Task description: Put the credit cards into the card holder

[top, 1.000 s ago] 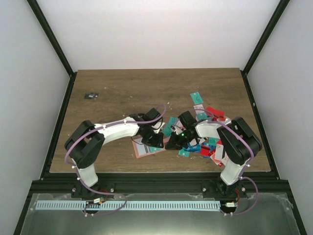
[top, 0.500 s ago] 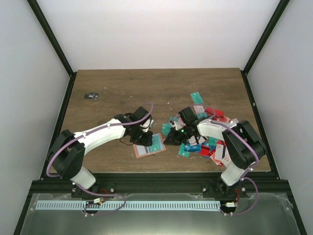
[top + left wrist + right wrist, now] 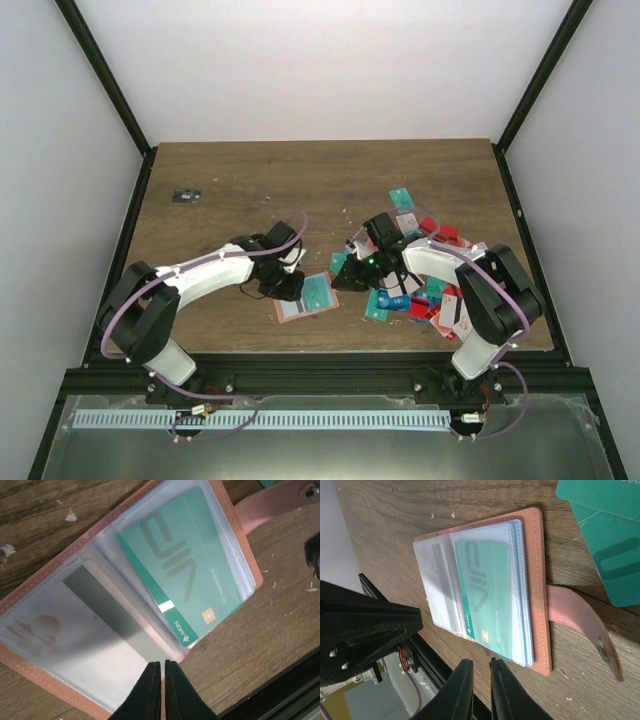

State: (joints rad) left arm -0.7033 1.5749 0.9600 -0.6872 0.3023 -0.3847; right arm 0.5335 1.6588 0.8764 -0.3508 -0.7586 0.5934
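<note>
Left jaws pressed together, right jaws slightly open (both empty); 1 teal card (image 3: 487,600) in card holder (image 3: 538,590).

large "VIP" on teal card (image 3: 190,565), smaller print illegible

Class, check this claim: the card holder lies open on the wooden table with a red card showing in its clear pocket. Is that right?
No. The card in the clear pocket of the card holder is teal, not red, as the left wrist view shows. The rest holds.
</note>
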